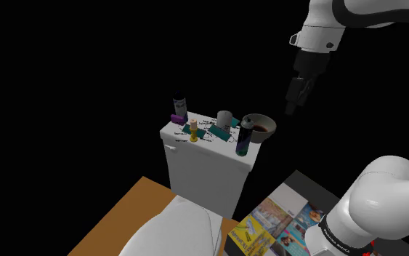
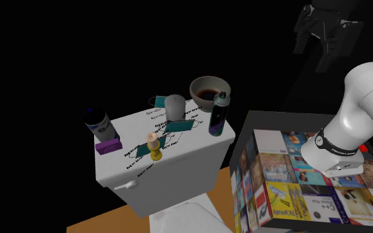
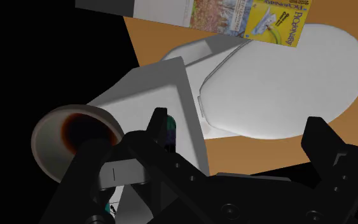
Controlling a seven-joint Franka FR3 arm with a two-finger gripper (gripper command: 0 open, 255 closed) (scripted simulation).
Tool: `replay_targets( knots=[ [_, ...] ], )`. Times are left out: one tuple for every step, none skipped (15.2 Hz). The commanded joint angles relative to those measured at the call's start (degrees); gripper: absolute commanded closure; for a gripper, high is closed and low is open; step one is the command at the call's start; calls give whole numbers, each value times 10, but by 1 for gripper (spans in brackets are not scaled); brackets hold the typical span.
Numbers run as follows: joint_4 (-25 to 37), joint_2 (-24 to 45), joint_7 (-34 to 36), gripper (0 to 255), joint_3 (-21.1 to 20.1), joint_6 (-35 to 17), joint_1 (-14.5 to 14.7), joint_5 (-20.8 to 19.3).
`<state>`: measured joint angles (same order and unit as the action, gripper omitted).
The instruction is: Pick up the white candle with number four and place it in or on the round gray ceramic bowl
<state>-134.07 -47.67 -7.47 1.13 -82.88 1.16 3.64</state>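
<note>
The white candle (image 1: 226, 118) (image 2: 175, 106) stands upright in the middle of a white toilet tank lid (image 1: 195, 149) (image 2: 125, 169). The round grey bowl (image 1: 259, 128) (image 2: 209, 89) (image 3: 75, 137) with a dark inside sits at the tank's end, towards the shoulder view's right. My gripper (image 1: 293, 102) (image 2: 320, 40) (image 3: 238, 137) hangs in the air well above and beside the bowl, away from the candle. Its fingers (image 3: 155, 127) stand apart, open and empty.
Beside the bowl stands a green spray can (image 1: 244, 138) (image 2: 218, 114). A dark bottle (image 2: 97, 124), a purple block (image 2: 108, 145) and a small yellow figure (image 2: 154, 147) crowd the tank's other end. The toilet seat lid (image 3: 279, 76) lies below; the picture-covered stand (image 2: 304, 179) is close by.
</note>
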Motion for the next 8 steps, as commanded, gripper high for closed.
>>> replay_targets(
  knots=[
    [0,0,0,0,0,0,0,0],
    [-7,11,8,0,-5,-22,-3,0],
    [-14,22,16,0,-10,-45,-5,0],
    [-19,35,24,0,-14,-67,-8,0],
    [-24,48,32,0,-19,-89,-11,-1],
    [-28,62,41,0,-23,-111,-14,-2],
    [-31,76,49,0,-28,-132,-16,-3],
    [-33,91,58,0,-32,-154,-19,-4]
  ],
)
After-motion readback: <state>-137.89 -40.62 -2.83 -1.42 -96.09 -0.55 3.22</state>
